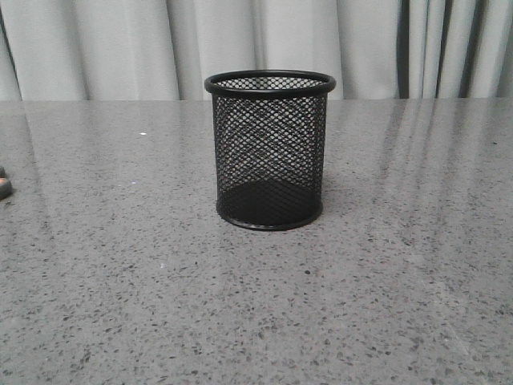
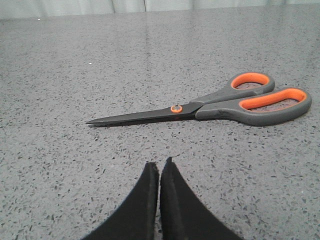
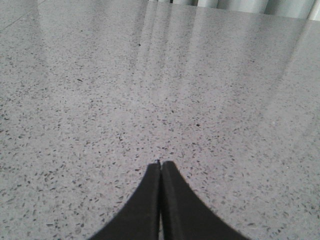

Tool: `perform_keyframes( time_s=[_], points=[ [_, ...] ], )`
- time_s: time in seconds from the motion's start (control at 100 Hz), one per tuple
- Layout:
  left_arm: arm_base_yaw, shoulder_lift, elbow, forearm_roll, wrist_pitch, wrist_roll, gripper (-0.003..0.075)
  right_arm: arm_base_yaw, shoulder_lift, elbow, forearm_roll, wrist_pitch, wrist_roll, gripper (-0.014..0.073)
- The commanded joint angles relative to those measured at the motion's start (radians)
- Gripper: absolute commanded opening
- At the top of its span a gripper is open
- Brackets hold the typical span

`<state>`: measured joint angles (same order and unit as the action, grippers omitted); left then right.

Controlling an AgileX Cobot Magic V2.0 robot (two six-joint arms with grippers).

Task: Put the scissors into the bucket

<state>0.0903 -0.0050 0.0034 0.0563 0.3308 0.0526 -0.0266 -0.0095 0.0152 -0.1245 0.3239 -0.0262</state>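
The left gripper has its two black fingers pressed together, tips meeting with only a thin seam between them, and it holds nothing. Just ahead of those tips, apart from them, the scissors lie flat and closed on the grey speckled table. They lie crosswise to the gripper's line of reach: the slim dark blades end in a point off to one side of the tips, and the grey handles with orange lining sit off to the other side, a little farther out.

The right gripper is also closed, fingers together, empty, with only bare tabletop ahead of it.

In the front view, the bucket, a black mesh cup, stands upright at mid-table with nothing inside; pale curtains hang behind.
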Motion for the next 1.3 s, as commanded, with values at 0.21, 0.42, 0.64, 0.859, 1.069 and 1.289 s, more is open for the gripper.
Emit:
perform_keyframes(
  time_s=[0.21,0.42,0.64,0.859,1.069,1.289],
  points=[
    [0.005,-0.028,0.047,-0.002,-0.068,-0.006,-0.002,-0.006,-0.021,0.012,-0.013,-0.029,-0.007,-0.0051],
    [0.002,-0.028,0.047,-0.002,-0.068,-0.006,-0.002,-0.006,-0.021,0.012,-0.013,-0.029,-0.007,-0.0051],
    [-0.117,-0.028,0.047,-0.002,-0.068,-0.006,-0.002,-0.006,-0.021,0.012,-0.013,-0.029,-0.007,-0.0051],
    [-0.179,-0.028,0.047,-0.002,-0.068,-0.006,-0.002,-0.006,-0.021,0.012,-0.015,-0.031,-0.007,-0.0051],
    [-0.179,-0.028,0.047,0.083,-0.068,-0.006,-0.002,-0.006,-0.021,0.012,-0.133,-0.104,-0.007,-0.0051],
    [-0.179,-0.028,0.045,0.317,-0.158,-0.006,-0.002,-0.006,-0.021,0.012,-0.066,-0.536,-0.007,-0.0051]
  ],
)
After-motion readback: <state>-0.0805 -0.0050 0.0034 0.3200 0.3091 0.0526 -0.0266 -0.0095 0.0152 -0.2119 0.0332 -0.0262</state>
